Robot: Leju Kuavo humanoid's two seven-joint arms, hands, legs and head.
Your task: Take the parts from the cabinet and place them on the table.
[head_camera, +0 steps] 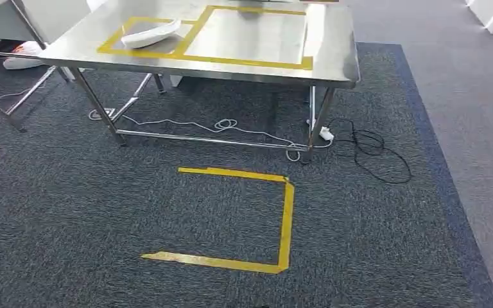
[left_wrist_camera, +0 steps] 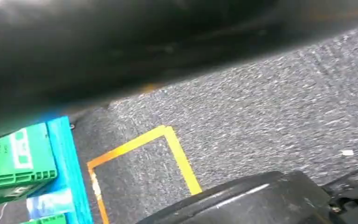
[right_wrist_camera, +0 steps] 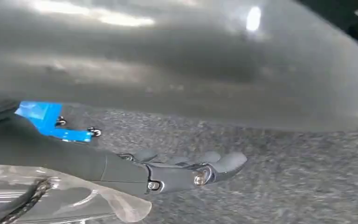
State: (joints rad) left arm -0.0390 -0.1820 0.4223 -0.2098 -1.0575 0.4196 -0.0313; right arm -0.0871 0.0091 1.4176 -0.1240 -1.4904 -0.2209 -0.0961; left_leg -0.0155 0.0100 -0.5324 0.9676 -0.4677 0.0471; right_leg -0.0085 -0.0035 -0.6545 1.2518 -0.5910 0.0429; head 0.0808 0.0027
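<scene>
Stainless steel table stands on dark grey carpet. Yellow tape rectangles mark its top; a white curved part lies in the smaller, left one. Under the table: white cable, white plug, black cable loops. Nearer, a yellow tape square on the carpet, its left side open. Lighter grey floor at right.
</scene>
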